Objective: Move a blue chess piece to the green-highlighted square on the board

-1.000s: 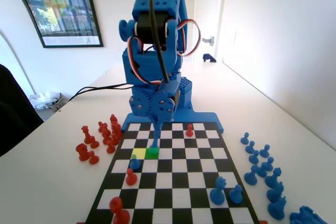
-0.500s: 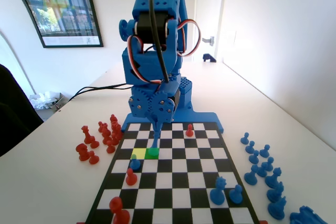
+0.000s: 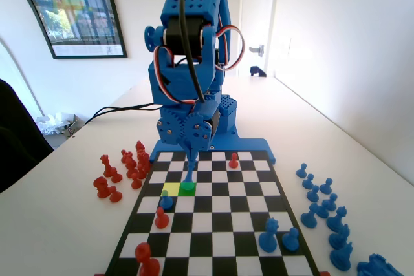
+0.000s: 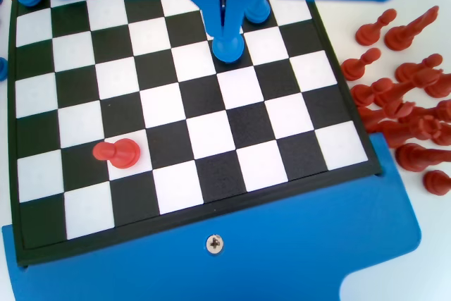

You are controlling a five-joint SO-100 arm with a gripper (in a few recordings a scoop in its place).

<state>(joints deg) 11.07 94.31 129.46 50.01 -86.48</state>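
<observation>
From my fixed view, the room is white all round. A long white table (image 3: 336, 134) runs away from the camera toward the far end. On the upper left, a framed poster (image 3: 71, 8) with bright greens and yellows hangs on the white wall (image 3: 129, 75) in a dark frame. A dark chair back (image 3: 16, 137) fills the left edge. Black cables (image 3: 119, 109) trail across the tabletop at left, near some crumpled white stuff (image 3: 55, 123). On the right, a plain white wall (image 3: 349, 50) catches strong daylight. Far back I make out a door handle (image 3: 259, 50).
</observation>
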